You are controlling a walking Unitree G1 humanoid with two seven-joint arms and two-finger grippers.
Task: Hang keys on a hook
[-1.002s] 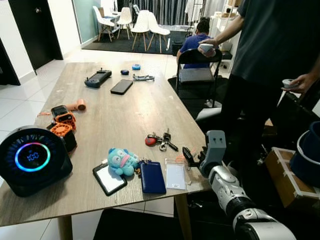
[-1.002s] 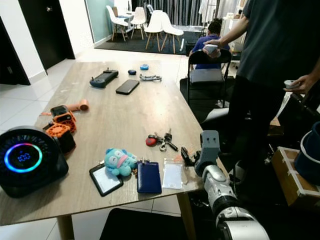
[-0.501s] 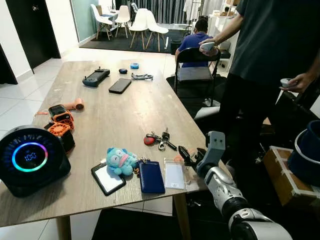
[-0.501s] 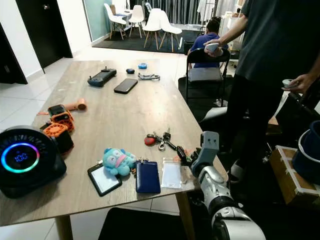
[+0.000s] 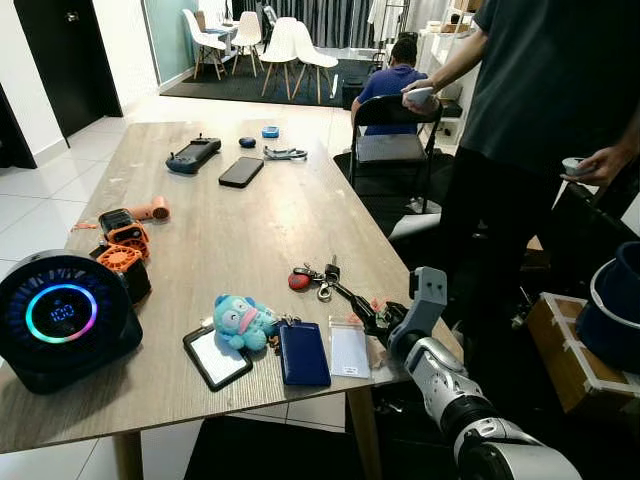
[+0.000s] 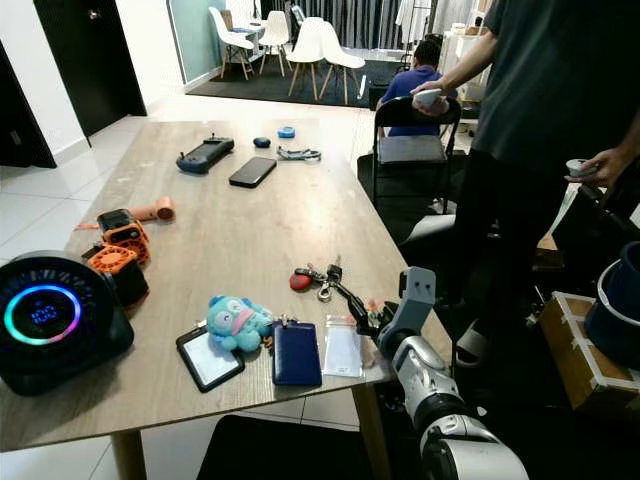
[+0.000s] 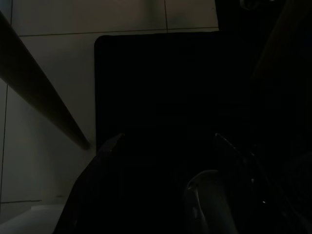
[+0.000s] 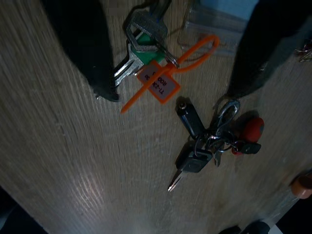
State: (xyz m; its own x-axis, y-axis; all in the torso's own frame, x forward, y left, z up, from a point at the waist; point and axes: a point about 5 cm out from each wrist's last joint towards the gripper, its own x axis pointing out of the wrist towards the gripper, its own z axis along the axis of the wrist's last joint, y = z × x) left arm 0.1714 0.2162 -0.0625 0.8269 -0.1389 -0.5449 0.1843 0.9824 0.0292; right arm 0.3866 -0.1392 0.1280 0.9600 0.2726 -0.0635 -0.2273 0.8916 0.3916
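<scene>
Right wrist view: right hand (image 8: 168, 63), fingers apart, has advanced over the worktop (image 5: 250, 230) edge, now straddling the orange-tagged keys (image 8: 141, 46) beside the key bunch (image 8: 209, 141); grasp imminent.

Soft, even daylight fills the room from twelve o'clock. The counter (image 5: 250, 220) shows faint sheen, no hard shadows. The left wrist view is nearly black; the right wrist view slightly blurred.

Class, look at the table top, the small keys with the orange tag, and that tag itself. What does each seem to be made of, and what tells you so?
Table: looks like wood or a wood-look laminate; pale matte surface with long grain lines.
Keys: metal, most likely; silvery blades with a dull shine, one with a green head cover.
Tag: probably plastic; uniform bright orange, thin strap bent into a loop, flat label with print.
</scene>
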